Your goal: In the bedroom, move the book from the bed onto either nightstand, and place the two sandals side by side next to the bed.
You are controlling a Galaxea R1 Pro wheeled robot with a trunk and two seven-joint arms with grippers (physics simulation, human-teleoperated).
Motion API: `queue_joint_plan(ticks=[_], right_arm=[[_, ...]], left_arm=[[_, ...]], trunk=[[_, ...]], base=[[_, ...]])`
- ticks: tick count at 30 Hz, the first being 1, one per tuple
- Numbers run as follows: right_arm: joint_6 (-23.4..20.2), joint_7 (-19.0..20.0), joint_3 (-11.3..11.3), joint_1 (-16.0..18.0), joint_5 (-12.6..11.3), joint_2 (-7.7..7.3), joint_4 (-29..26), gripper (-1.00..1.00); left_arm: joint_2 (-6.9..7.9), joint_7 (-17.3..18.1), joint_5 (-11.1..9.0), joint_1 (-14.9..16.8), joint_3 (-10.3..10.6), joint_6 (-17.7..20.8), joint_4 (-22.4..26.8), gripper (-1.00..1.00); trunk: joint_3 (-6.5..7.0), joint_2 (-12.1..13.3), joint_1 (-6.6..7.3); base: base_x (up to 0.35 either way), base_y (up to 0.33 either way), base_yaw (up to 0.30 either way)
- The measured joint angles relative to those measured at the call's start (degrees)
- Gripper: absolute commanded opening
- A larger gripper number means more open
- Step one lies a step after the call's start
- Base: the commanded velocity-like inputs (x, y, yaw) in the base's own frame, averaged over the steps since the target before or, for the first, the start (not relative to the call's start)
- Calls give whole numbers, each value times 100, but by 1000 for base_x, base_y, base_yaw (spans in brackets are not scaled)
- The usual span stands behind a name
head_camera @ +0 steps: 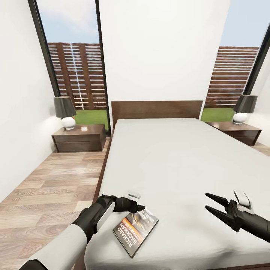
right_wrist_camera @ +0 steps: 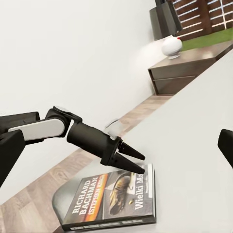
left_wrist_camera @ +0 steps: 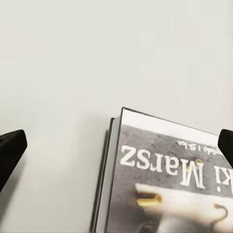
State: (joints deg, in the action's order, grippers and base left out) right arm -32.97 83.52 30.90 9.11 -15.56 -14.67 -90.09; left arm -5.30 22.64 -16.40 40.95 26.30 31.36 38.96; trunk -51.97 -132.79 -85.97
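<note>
The left gripper, a black two-fingered claw on a black-and-white arm, hovers at the lower centre of the head view with its tips over the far edge of the book; in the right wrist view its fingers stand clearly apart, and its own wrist view puts a dark fingertip at each side edge, so it stands open. The book is a hardback with a dark grey pictured cover, an orange band and white lettering, lying flat near the foot corner of the pale grey mattress of the dark-framed bed. The right gripper, black and pointed, hangs spread apart at the lower right, well clear of the book. I judge the book light and fairly stiff but too flat to pinch from above; a hold across the spine or an overhanging edge looks best, and the smooth cover may slip. The dark brown two-drawer nightstand with its dark-shaded lamp stands at the middle left, its twin at the right.
</note>
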Motion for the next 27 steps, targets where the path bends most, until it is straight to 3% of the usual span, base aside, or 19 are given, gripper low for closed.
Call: queue_joint_plan(ticks=[27], right_arm=[[0, -27, -112, 0, 3, 0, 0, 100]], left_arm=[[0, 0, 6, 0, 4, -27, -11, 100]], trunk=[[0, 0, 0]], base=[[-14, 0, 0]])
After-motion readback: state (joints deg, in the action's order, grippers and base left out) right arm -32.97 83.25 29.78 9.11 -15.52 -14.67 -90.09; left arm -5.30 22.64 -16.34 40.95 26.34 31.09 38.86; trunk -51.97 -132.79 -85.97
